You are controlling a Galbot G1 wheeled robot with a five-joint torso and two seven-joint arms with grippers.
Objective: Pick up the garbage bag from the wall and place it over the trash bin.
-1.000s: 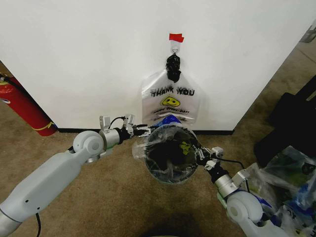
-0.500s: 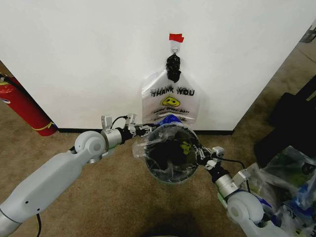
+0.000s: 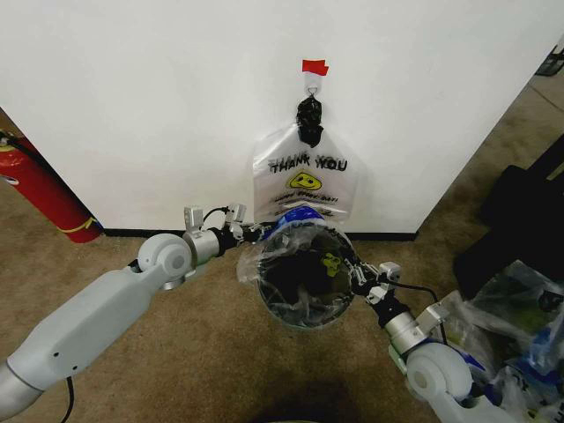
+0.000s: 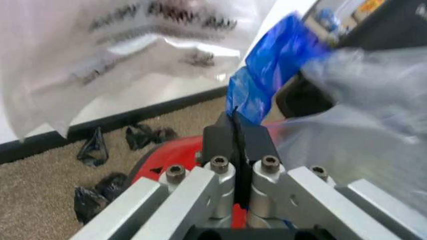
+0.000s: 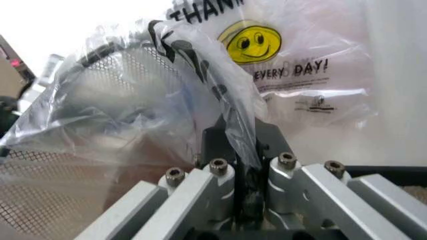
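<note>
The garbage bag (image 3: 310,240), thin clear film with a blue handle part (image 4: 275,64), lies spread over the mouth of the black mesh trash bin (image 3: 304,319) on the carpet by the wall. My left gripper (image 3: 262,232) is at the bin's left far rim, shut on the bag's edge beside the blue handle. My right gripper (image 3: 357,274) is at the right rim, shut on a fold of the bag (image 5: 200,75). The bin's red base (image 4: 170,152) shows below the left gripper (image 4: 235,131). Mesh wall (image 5: 47,180) shows beside the right gripper (image 5: 240,142).
A matching flat "THANK YOU" bag (image 3: 304,181) with a black knotted top hangs from a red-taped hook (image 3: 315,67) just behind the bin. A red fire extinguisher (image 3: 42,196) stands at left. Stuffed clear bags (image 3: 515,330) crowd the right. Black scraps (image 4: 93,150) lie on the carpet.
My left gripper has crept a little right and toward the wall, and has just shut on the bag's blue edge. The right gripper has stayed put.
</note>
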